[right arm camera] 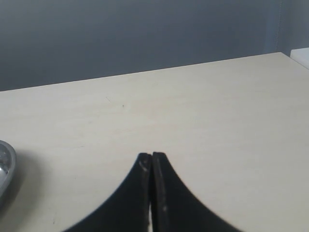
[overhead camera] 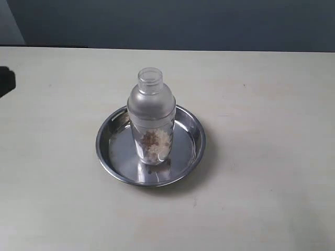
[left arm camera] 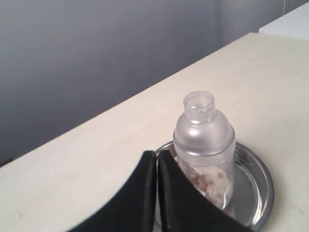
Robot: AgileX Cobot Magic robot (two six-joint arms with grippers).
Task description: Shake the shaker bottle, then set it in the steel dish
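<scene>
The shaker bottle point(overhead camera: 151, 119) stands upright inside the steel dish point(overhead camera: 112, 157) near the middle of the table, brownish-white grains settled in its lower half. In the left wrist view the bottle point(left arm camera: 204, 140) and the dish point(left arm camera: 256, 174) lie just beyond my left gripper point(left arm camera: 157, 153), whose black jaws are pressed together on nothing and stand apart from the bottle. My right gripper point(right arm camera: 151, 155) is shut and empty over bare table, with only the dish's rim point(right arm camera: 5, 169) at that view's edge. Neither gripper's jaws show in the exterior view.
A pale beige table point(overhead camera: 261, 104) spreads around the dish, ending at a dark grey wall point(overhead camera: 172, 23) at the back. A dark shape point(overhead camera: 6, 81) sits at the table's far left edge.
</scene>
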